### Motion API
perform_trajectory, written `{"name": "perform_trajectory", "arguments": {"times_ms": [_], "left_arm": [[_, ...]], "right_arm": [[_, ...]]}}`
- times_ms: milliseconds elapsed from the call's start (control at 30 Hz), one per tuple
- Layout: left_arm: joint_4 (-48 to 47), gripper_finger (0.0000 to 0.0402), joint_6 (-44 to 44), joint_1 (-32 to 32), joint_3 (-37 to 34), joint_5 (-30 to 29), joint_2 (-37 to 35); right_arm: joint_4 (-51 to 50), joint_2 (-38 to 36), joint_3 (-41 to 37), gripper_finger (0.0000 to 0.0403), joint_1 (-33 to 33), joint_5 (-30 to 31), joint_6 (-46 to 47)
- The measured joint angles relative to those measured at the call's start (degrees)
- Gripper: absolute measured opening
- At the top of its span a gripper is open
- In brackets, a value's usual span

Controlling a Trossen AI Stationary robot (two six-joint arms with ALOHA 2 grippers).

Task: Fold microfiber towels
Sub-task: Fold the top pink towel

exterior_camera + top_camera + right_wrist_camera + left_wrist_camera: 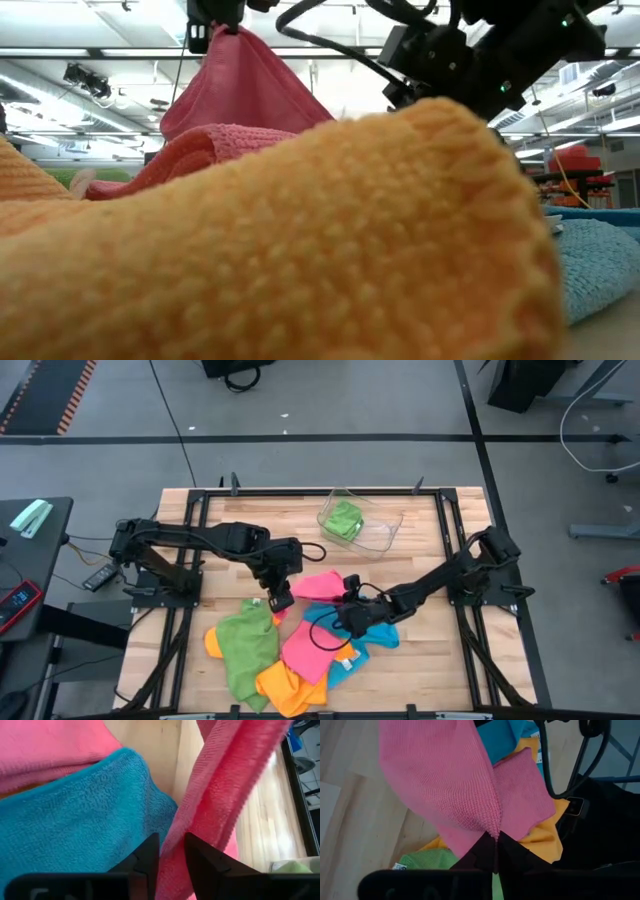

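The left gripper (495, 851) is closed on a corner of a pink microfiber towel (445, 785); in the left wrist view the two dark fingers meet with the pinched cloth fanning out from between them. The corner is held lifted above the table, so the towel hangs as a drape, as confirmed in the low view, where it is seen suspended in a peak beneath the gripper. This hold is judged to serve to separate one towel from the pile and open it out.

The right gripper (172, 852) is positioned at another edge of the same pink towel. A fold of pink cloth lies in the narrow gap between its fingers, which are nearly together; a firm clamp cannot be confirmed. A second grip point is judged necessary so that the towel can be stretched flat between both arms.

The remaining towels are heaped on the wooden slatted table (430, 660) below and between the arms: a sky-blue towel (80, 820) directly under the right gripper, a green towel (245, 645), an orange towel (285, 690) and a further pink towel (310, 645). One green towel (343, 518) is stored in a clear plastic tray (385, 535) at the far edge, well apart from the pile.
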Motion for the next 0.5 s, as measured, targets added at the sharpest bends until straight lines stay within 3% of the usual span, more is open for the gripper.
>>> {"name": "perform_trajectory", "arguments": {"times_ms": [233,367,433,500], "left_arm": [[-1.6,0.0009,1.2,-0.1,0.0,-2.3,0.0],[-3.3,0.0018,2.0,-0.7,0.0,-5.0,0.0],[-3.3,0.0027,1.9,-0.8,0.0,-5.4,0.0],[-3.3,0.0030,2.1,-0.8,0.0,-5.6,0.0]], "right_arm": [[-2.7,-0.6,0.0,0.0014,0.5,-1.3,-0.5],[-4.7,-5.6,0.2,0.0008,1.9,-5.6,-0.2],[-11.6,-8.6,0.4,0.0008,1.9,-6.8,0.7],[-9.7,-10.3,0.3,0.0008,1.1,-8.6,4.2]]}}
